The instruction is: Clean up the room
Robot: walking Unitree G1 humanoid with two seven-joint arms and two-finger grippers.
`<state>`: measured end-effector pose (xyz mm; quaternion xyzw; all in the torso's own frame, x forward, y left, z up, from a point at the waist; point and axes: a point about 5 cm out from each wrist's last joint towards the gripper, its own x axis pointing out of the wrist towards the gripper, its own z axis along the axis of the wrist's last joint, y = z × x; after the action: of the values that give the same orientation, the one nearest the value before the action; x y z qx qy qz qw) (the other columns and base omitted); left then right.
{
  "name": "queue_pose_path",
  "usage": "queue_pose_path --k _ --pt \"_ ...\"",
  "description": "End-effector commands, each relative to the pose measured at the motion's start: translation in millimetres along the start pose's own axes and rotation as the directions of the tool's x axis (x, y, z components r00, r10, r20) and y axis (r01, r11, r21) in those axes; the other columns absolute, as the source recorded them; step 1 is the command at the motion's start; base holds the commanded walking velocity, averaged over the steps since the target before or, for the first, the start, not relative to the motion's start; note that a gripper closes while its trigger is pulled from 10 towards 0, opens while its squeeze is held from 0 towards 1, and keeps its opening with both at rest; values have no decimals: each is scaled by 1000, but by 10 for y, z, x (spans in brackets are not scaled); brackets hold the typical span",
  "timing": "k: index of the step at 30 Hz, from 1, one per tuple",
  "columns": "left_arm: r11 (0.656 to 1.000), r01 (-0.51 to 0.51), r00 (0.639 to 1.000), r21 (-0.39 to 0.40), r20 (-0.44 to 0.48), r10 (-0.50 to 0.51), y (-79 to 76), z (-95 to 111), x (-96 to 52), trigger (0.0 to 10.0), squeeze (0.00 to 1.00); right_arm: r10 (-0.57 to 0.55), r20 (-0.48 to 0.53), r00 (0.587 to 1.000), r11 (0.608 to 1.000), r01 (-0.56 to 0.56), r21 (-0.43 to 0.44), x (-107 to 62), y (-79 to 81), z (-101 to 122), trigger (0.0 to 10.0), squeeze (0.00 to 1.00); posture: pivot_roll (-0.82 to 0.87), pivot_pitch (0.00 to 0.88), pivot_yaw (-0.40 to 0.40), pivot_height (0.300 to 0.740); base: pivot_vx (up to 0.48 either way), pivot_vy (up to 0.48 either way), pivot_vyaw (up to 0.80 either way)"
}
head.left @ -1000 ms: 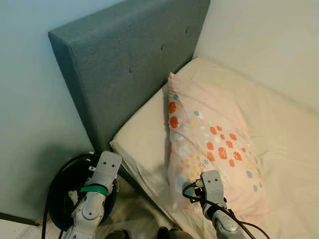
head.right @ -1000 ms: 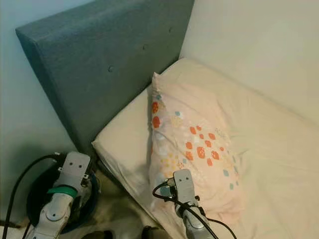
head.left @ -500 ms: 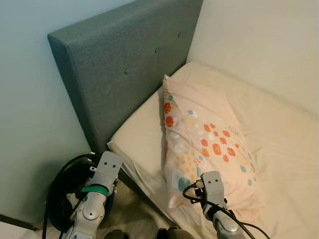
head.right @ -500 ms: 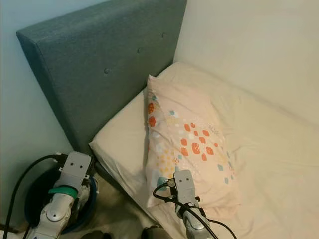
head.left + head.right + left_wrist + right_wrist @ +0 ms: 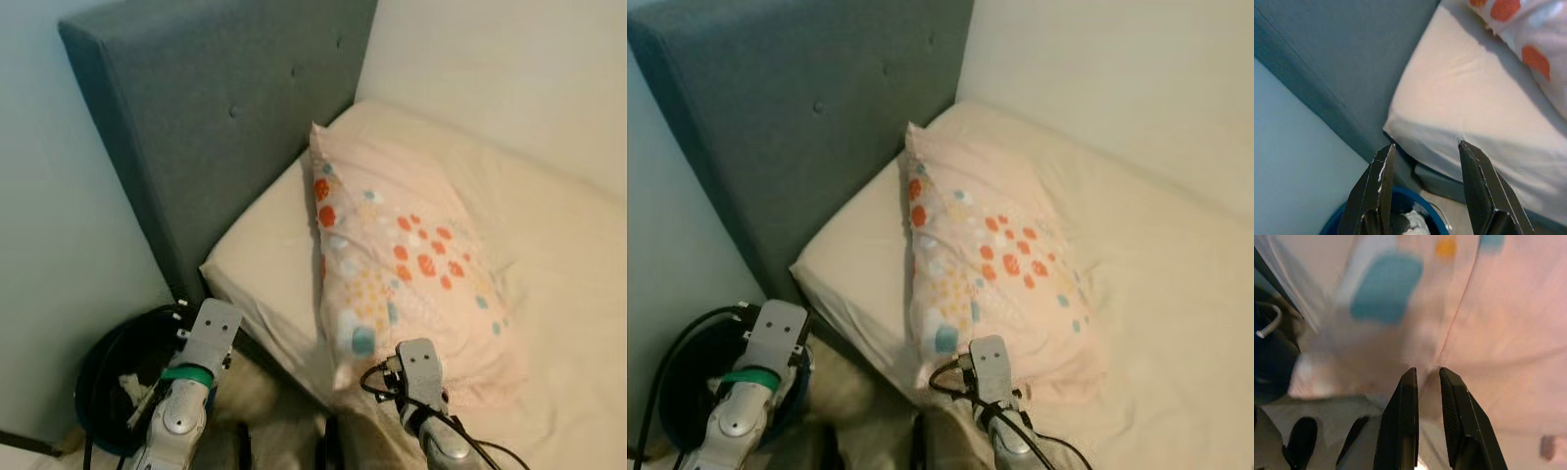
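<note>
A pale pink pillow (image 5: 411, 255) with orange and teal spots lies on the cream mattress (image 5: 260, 264), one corner near the grey headboard (image 5: 216, 117). My right gripper (image 5: 1426, 372) is at the pillow's near edge. Its fingers are almost together, and the fabric's creases run into their tips. My left gripper (image 5: 1425, 147) hangs open and holds nothing. It is above a blue bin (image 5: 103, 367) on the floor beside the mattress corner.
The bin (image 5: 1400, 220) holds white crumpled scraps, and my left gripper's black cable (image 5: 93, 392) hangs over it. The pale blue wall (image 5: 59, 225) stands on the left and a cream wall (image 5: 490, 69) runs behind the bed. The mattress to the right of the pillow is bare sheet.
The whole view has shifted a little up and left, so the camera moved. Both arms keep their places in it, and the pillow lies much as before.
</note>
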<state>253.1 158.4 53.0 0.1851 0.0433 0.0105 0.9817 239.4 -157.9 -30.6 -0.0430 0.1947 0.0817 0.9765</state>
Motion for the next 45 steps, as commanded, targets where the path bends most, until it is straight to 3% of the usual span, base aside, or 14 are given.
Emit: queue_pose_path --k 1,12,19,22,25,26,28,33,34,35,36,37,38,45 --pt "1000 21 999 5 -39 -21 -46 -84 -45 10000 0 -12 -31 999 1000 12 3 -40 -24 -75 10000 0 -49 96 -34 635 0 0 0" --pt "1000 26 999 -1 -35 -26 -56 -49 -13 10000 0 -16 -27 1000 1000 16 7 -45 -14 -77 10000 0 -54 102 -25 635 0 0 0" --pt "984 71 995 -162 77 -59 -118 400 238 10000 0 -74 154 985 996 81 -35 36 -103 258 10000 0 -59 136 -16 635 0 0 0" --pt "959 151 984 -242 134 -121 -214 637 344 10000 0 -133 250 959 988 149 -43 71 -223 477 10000 0 -64 149 -13 635 0 0 0" --pt "892 328 939 -310 213 -271 -389 1027 515 10000 0 -278 411 869 936 341 -89 62 -522 895 10000 0 -88 172 0 635 0 0 0" --pt "892 328 939 -310 213 -271 -389 1027 515 10000 0 -278 411 869 936 341 -89 62 -522 895 10000 0 -88 172 0 635 0 0 0" --pt "858 411 909 -308 206 -362 -506 1155 614 10000 0 -427 416 803 875 484 -37 -1 -795 991 10000 0 -97 190 9 635 0 0 0" --pt "853 439 898 -282 175 -404 -607 1203 720 10000 0 -534 359 765 823 568 14 -70 -1042 926 10000 0 -118 216 30 635 0 0 0" --pt "856 440 898 -271 162 -410 -651 1227 773 10000 196 -556 341 758 811 584 26 -103 -1137 899 10000 0 -127 226 40 635 0 0 0" --pt "857 444 896 -261 145 -420 -697 1239 811 10000 1000 -578 325 749 796 604 23 -140 -1240 881 10000 153 -138 234 44 635 0 0 0" --pt "857 444 896 -261 145 -420 -697 1239 811 10000 1000 -578 325 749 796 604 23 -140 -1240 881 10000 153 -138 234 44 635 0 0 0" --pt "857 447 895 -257 136 -426 -728 1245 829 10000 1000 -595 314 740 785 619 29 -173 -1322 870 10000 682 -139 239 49 635 0 0 0" --pt "847 467 884 -252 131 -449 -765 1243 818 10000 1000 -616 293 731 774 632 49 -208 -1406 851 10000 1000 -140 242 54 635 0 0 0" --pt "835 475 879 -278 103 -466 -743 1137 737 10000 1000 -589 260 765 808 549 215 -155 -1445 895 10000 1000 -120 243 54 635 0 0 0"
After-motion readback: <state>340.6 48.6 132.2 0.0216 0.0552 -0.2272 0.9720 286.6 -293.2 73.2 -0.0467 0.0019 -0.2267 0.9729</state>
